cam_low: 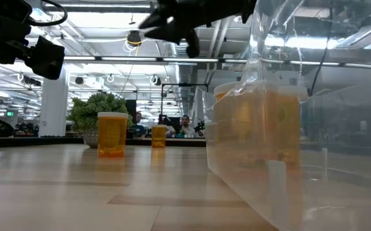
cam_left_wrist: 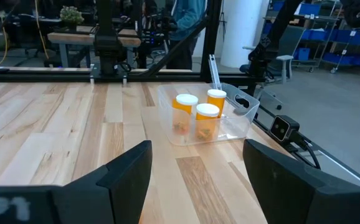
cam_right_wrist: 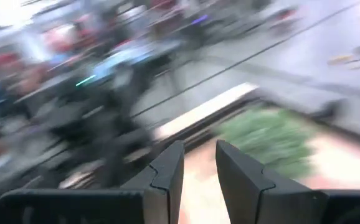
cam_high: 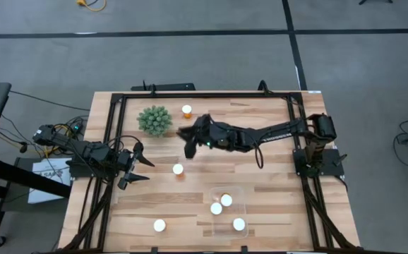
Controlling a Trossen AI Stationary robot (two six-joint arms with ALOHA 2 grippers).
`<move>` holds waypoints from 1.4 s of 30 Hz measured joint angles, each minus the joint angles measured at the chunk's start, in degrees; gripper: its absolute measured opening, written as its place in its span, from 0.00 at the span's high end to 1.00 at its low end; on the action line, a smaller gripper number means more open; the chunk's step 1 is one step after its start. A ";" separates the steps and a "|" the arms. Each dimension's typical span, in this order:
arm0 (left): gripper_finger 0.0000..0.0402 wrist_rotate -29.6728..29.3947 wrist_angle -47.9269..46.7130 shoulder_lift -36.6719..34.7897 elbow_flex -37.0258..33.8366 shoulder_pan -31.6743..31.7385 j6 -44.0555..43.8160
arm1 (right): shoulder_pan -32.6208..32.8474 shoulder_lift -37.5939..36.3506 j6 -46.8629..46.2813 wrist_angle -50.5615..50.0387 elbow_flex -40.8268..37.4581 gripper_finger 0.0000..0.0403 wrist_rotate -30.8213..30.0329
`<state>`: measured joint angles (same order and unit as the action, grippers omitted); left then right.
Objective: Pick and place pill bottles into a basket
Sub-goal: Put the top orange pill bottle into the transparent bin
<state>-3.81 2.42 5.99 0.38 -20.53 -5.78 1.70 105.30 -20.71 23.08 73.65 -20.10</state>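
Step in hand: fetching the next bottle. Right gripper (cam_high: 188, 144), slightly open and empty, hangs at frame centre; it must spread its fingers over a bottle. Left gripper (cam_high: 138, 168), released, waits at left. Count: 3 pill bottles (cam_high: 226, 200) inside the basket (cam_high: 211, 193), lower centre; 3 loose bottles (cam_high: 178, 169) on the table.

Both arms are dark, nearly black, built of rounded jointed segments. The right arm (cam_high: 274, 132) carries a black cable looping beneath it and a small green light near its wrist; its base is a dark square plate. The left arm (cam_high: 77, 148) trails thin black cables from its rear. The left tool (cam_left_wrist: 198, 168) has two broad, flat, matte black fingers (cam_left_wrist: 127, 171); the right tool (cam_right_wrist: 198, 165) has similar angular dark fingers.
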 joint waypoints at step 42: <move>0.40 0.00 0.00 -0.01 -0.02 0.00 -0.02 | -10.17 0.02 12.20 -8.09 -9.97 0.36 3.26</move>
<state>-3.81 2.42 5.98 0.36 -20.53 -5.80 -8.47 105.32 -8.51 14.99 63.68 -16.84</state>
